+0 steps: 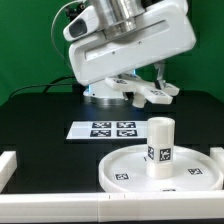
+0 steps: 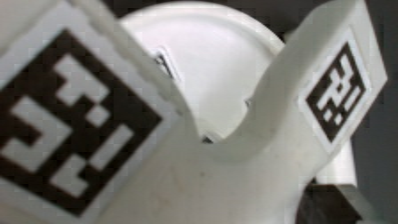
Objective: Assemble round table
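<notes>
Black-white square tags on cross-shaped base [image 2: 267, 140], upright leg [image 1: 160, 140], disc [image 1: 133, 166]; 4 on marker board [image 1: 112, 128]. Gripper [image 1: 152, 92] jaws clamped on cross-shaped base, aloft. Black table [image 1: 40, 125], green backdrop [image 1: 30, 40].

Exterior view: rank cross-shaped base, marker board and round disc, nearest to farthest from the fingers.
1. Cross-shaped base, at the back, right by them.
2. Marker board, mid-table, toward the view's left.
3. Round disc, at the front.

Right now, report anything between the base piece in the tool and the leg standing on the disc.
Nothing visible: open air separates the base piece from the leg on the disc; the marker board lies aside.
</notes>
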You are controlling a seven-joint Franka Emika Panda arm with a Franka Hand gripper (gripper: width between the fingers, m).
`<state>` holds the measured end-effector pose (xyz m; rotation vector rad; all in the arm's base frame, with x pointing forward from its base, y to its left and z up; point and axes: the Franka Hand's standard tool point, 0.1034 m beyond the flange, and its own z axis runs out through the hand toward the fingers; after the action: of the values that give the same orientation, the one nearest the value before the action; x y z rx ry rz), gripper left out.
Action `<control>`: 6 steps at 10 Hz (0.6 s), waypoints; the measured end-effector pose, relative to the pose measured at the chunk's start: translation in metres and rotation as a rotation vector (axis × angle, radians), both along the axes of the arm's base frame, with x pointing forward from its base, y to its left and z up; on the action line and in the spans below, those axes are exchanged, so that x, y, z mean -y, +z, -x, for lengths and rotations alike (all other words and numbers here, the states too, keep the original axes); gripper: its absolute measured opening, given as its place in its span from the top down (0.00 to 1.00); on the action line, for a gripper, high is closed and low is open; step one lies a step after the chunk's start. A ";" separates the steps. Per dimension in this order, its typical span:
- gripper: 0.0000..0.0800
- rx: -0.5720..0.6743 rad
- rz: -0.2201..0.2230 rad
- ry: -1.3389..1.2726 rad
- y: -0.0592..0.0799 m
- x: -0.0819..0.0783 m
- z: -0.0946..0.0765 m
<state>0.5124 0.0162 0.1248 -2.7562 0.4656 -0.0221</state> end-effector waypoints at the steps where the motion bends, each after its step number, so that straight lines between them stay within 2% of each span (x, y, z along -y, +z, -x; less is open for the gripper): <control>1: 0.49 0.001 0.000 0.001 0.000 0.000 -0.001; 2: 0.49 0.000 0.000 0.001 0.000 -0.001 0.000; 3: 0.49 0.003 -0.009 -0.014 0.003 -0.008 -0.007; 5: 0.49 0.021 -0.023 -0.042 0.013 -0.026 -0.039; 6: 0.49 0.026 -0.025 -0.053 0.016 -0.026 -0.045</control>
<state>0.5578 0.0425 0.1403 -2.7152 0.5281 -0.0641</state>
